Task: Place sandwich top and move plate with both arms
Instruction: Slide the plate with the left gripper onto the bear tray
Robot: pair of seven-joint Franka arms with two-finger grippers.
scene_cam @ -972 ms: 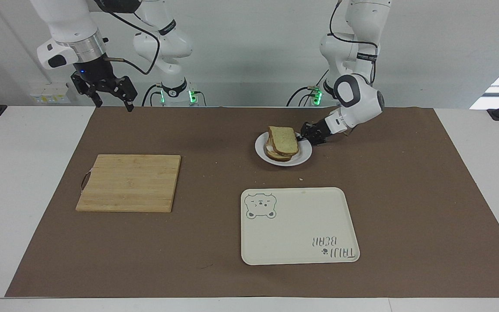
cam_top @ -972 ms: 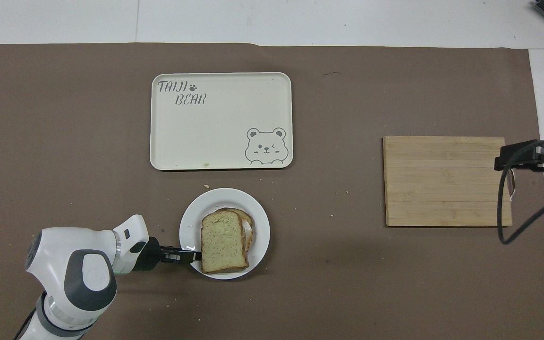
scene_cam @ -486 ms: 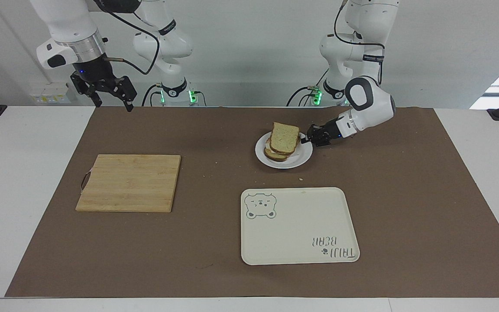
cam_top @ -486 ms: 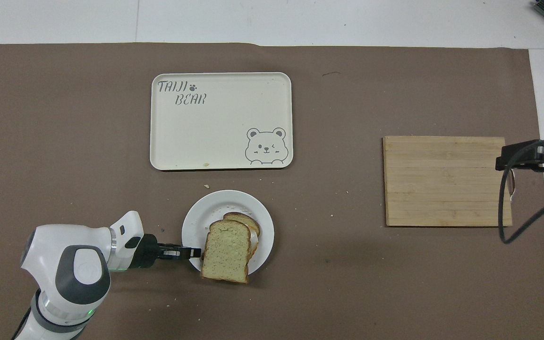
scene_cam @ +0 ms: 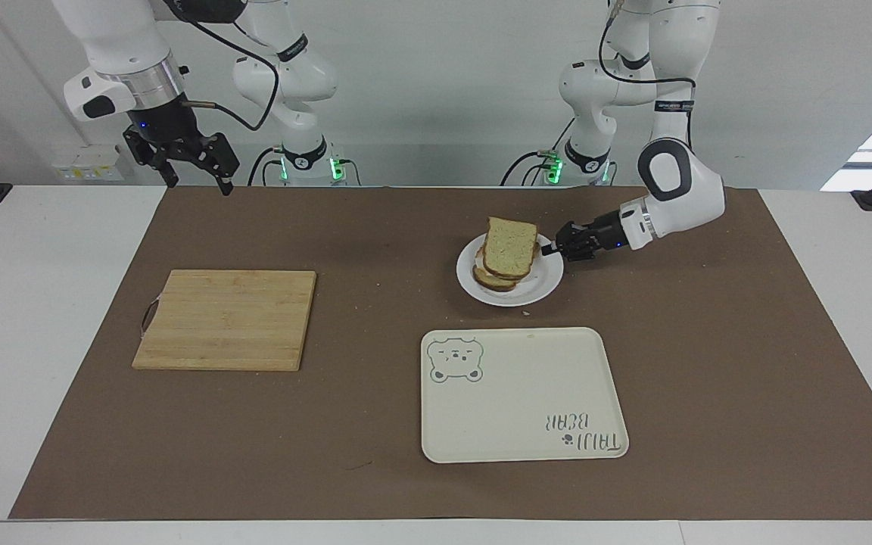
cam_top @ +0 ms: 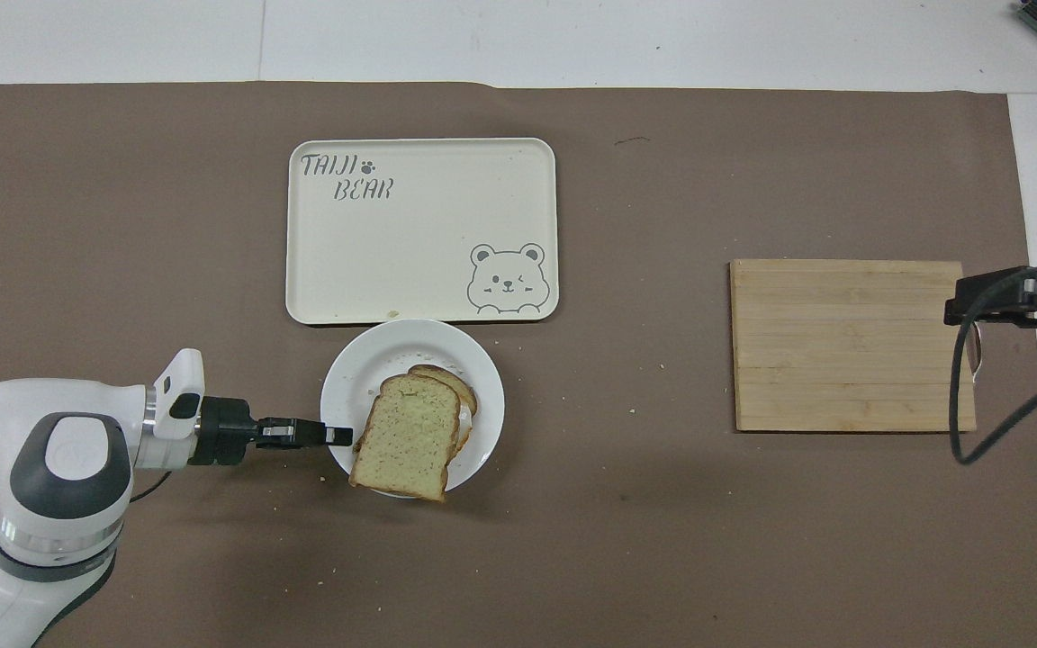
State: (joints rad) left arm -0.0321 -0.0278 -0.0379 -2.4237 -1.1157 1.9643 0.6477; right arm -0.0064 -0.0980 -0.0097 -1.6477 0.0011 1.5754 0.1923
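Observation:
The small white plate (scene_cam: 543, 291) (cam_top: 392, 347) is close beside the tray's nearer edge. On it lies a stack of bread. The sandwich top (scene_cam: 510, 246) (cam_top: 403, 437), pale and speckled, lies tilted on a lower slice (cam_top: 448, 381) and overhangs the plate's rim on the robots' side. My left gripper (scene_cam: 553, 248) (cam_top: 344, 436) is shut on the plate's rim at the side toward the left arm's end. The plate is lifted off the mat. My right gripper (scene_cam: 195, 172) (cam_top: 1015, 302) waits, open and empty, high over the mat's edge by the cutting board.
A cream rectangular tray (scene_cam: 524, 393) (cam_top: 419, 234) with a bear drawing lies farther from the robots than the plate. A wooden cutting board (scene_cam: 225, 319) (cam_top: 847, 346) lies toward the right arm's end. A brown mat (scene_cam: 375, 424) covers the table.
My left gripper has carried the plate away from the robots, up to the tray's edge and slightly toward the left arm's end. The sandwich top has slid to overhang the rim. The right arm has not moved.

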